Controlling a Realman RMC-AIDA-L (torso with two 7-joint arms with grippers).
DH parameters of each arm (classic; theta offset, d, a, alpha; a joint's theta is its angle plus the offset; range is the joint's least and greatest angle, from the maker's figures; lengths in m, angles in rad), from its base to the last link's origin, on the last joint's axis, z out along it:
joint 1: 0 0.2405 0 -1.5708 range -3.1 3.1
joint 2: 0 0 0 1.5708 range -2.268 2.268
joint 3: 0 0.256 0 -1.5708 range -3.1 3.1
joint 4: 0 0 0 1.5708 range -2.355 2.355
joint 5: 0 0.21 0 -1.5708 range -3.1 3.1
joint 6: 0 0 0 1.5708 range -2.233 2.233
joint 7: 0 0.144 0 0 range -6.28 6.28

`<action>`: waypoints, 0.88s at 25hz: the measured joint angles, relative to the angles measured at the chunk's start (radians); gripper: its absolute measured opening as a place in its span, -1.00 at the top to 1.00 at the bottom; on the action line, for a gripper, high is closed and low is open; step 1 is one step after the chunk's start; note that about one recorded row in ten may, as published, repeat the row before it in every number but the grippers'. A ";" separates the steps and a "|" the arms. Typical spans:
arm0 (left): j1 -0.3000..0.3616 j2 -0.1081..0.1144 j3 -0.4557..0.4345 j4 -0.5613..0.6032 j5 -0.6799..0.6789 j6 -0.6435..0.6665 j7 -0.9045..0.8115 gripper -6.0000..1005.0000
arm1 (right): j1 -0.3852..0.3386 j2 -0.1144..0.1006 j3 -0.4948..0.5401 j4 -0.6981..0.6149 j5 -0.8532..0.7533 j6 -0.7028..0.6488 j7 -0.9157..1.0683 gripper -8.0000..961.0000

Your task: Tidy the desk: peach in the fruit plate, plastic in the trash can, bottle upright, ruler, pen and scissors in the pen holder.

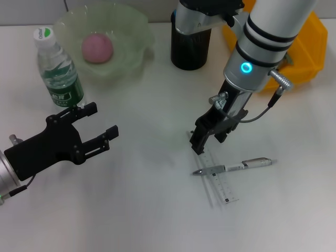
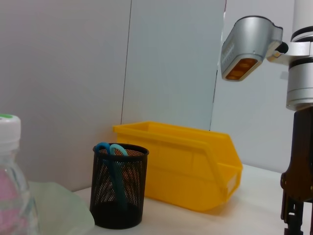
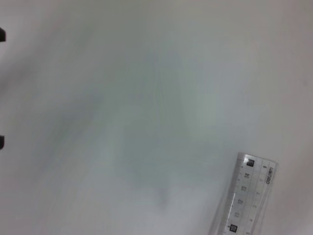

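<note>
The clear ruler (image 1: 219,178) lies flat on the white desk (image 1: 152,210), and the silver pen (image 1: 237,167) lies across it. My right gripper (image 1: 210,137) hangs open just above the ruler's far end, holding nothing. The right wrist view shows that ruler (image 3: 248,196) end on bare desk. The peach (image 1: 97,48) rests in the green fruit plate (image 1: 134,29). The bottle (image 1: 58,71) stands upright. Blue scissors (image 2: 110,150) handles stick out of the black pen holder (image 2: 120,193). My left gripper (image 1: 100,122) is open and empty near the bottle. Plastic is in view.
The yellow trash can (image 1: 307,50) stands at the back right, behind my right arm, which partly hides the pen holder (image 1: 188,52). In the left wrist view the trash can (image 2: 195,166) sits beside the holder.
</note>
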 joint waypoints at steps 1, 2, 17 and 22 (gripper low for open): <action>0.000 0.000 0.000 0.000 0.000 -0.001 0.000 -0.56 | -0.002 0.001 -0.001 0.001 0.001 0.006 0.007 -0.34; 0.000 0.000 0.000 0.000 0.000 -0.001 0.000 -0.56 | -0.005 0.001 -0.003 0.002 0.001 0.013 0.015 -0.34; -0.002 0.000 -0.005 0.000 -0.001 -0.002 -0.010 -0.56 | -0.005 0.001 -0.095 0.071 0.075 0.078 0.035 -0.34; -0.001 0.000 -0.007 0.000 -0.001 -0.001 -0.011 -0.56 | -0.007 0.001 -0.137 0.072 0.098 0.086 0.036 -0.34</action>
